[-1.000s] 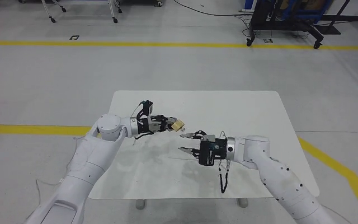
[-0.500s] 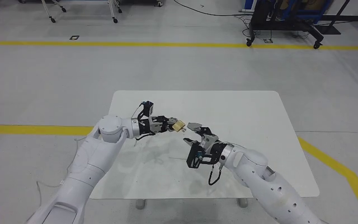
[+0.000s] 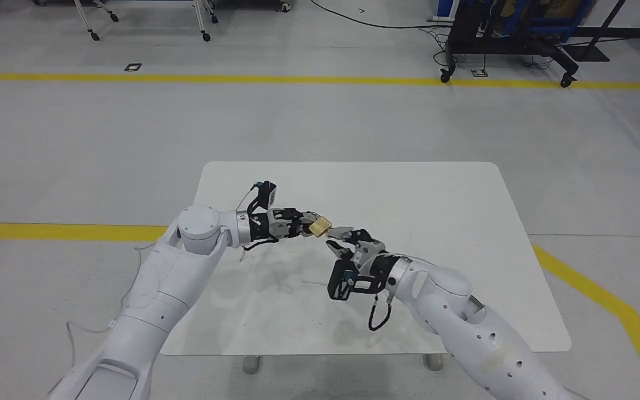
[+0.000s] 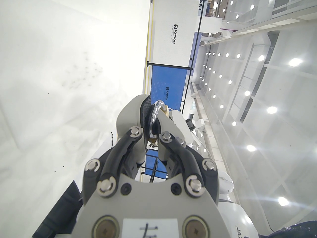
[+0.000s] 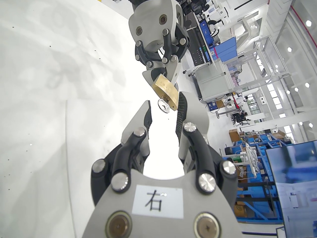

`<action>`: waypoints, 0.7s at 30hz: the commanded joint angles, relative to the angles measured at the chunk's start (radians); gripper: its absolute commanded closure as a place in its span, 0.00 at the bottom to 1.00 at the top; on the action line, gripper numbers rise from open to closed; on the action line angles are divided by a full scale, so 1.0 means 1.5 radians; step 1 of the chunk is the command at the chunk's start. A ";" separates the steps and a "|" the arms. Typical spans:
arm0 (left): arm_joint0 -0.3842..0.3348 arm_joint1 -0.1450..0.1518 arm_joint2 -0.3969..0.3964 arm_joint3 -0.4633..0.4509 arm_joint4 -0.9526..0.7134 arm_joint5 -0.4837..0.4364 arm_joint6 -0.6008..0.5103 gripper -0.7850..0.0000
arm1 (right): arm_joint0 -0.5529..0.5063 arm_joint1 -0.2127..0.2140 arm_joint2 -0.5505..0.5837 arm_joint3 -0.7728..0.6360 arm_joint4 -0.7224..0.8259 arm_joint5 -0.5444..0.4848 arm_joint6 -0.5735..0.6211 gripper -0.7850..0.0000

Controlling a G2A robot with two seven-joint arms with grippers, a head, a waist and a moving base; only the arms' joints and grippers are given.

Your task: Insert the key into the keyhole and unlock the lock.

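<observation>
- Lock (image 5: pixel 166 89) hangs clamped in left gripper (image 4: pixel 153 122) above worktop (image 3: pixel 450 200) middle, key (image 5: pixel 163 105) apparently seated in keyhole
- Right gripper (image 5: pixel 165 103) spread around key head; best to close squarely on it, then twist gently

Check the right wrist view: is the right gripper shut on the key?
No, the right gripper stands open, with gaps beside the key in the padlock.

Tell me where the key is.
In the right wrist view the key sticks out of the padlock that the left gripper holds, just beyond the right gripper's open fingers.
</observation>
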 commanded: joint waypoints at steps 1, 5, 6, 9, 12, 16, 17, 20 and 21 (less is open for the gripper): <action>0.000 0.000 0.000 0.000 0.001 -0.002 -0.003 1.00 | 0.003 -0.002 -0.002 0.003 0.005 -0.002 0.000 0.86; 0.000 0.000 0.001 0.000 0.003 -0.005 -0.006 1.00 | 0.008 -0.004 -0.002 0.011 0.021 -0.010 0.006 0.93; 0.000 0.000 0.001 0.000 0.004 -0.005 -0.006 1.00 | 0.010 -0.005 -0.002 0.012 0.025 -0.012 0.008 0.93; 0.000 0.000 0.002 -0.001 0.009 -0.010 -0.007 1.00 | 0.010 -0.007 0.002 0.018 0.058 -0.018 0.001 1.00; 0.001 0.000 0.002 -0.007 0.019 -0.022 -0.001 1.00 | 0.009 -0.009 0.014 0.028 0.110 -0.029 -0.012 1.00; 0.008 0.002 -0.001 -0.019 0.032 -0.048 0.008 1.00 | 0.006 -0.010 0.037 0.051 0.202 -0.054 -0.041 1.00; 0.011 0.003 -0.002 -0.022 0.035 -0.055 0.011 1.00 | 0.006 -0.010 0.041 0.056 0.221 -0.064 -0.045 1.00; 0.018 0.005 -0.007 -0.036 0.059 -0.078 0.034 1.00 | 0.007 -0.010 0.051 0.072 0.282 -0.111 -0.057 1.00; 0.022 0.006 -0.008 -0.042 0.068 -0.085 0.043 1.00 | 0.010 -0.010 0.054 0.079 0.302 -0.131 -0.060 1.00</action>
